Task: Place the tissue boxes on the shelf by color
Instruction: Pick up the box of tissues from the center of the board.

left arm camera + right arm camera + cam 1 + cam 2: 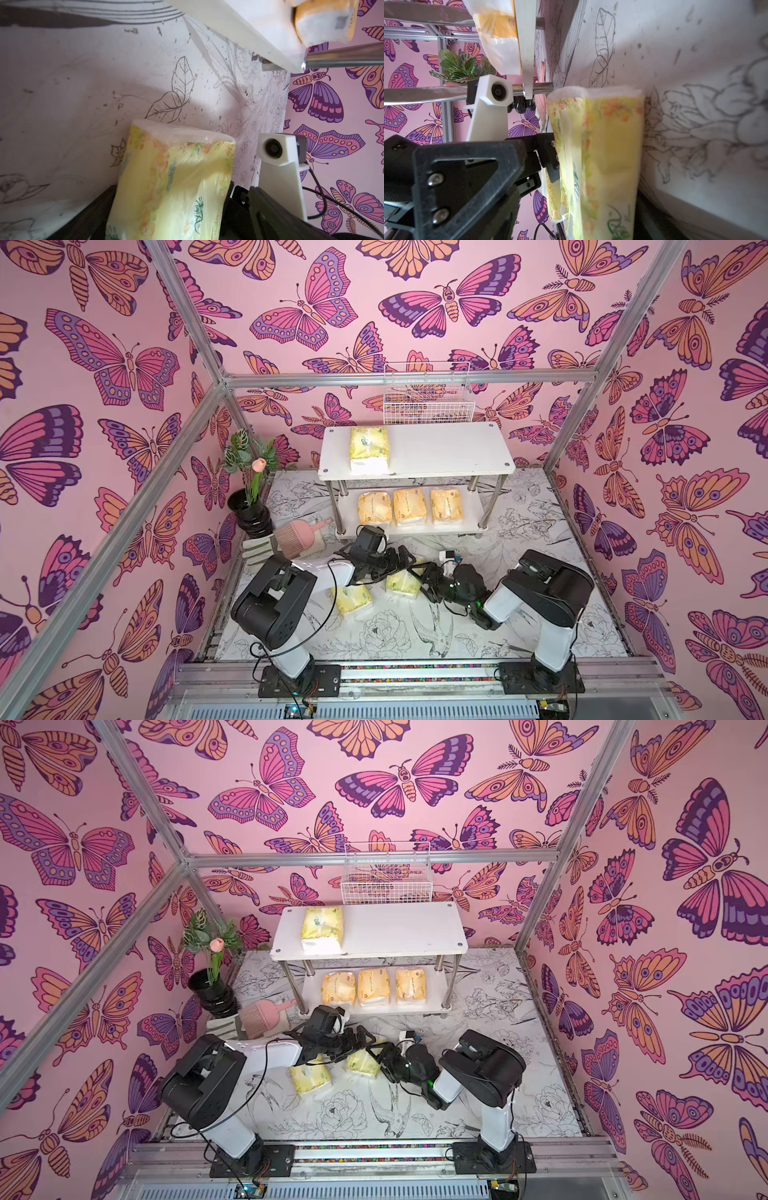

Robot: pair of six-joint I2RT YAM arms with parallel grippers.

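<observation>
Flower-printed surface [415, 639] is carrying two yellow-green tissue boxes [353, 601] before the shelf [457, 448]; the left gripper [401, 560] is standing fully open astride the right-hand box [401, 587], lying lengthwise along its fingers [89, 218], while the right gripper [424, 580] is straddling it from opposite, its hold unclear.

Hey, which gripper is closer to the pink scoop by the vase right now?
Left. The left gripper is off to the pink scoop's right, in front of the shelf; the right gripper is farther the same way, beyond the left one.
</observation>
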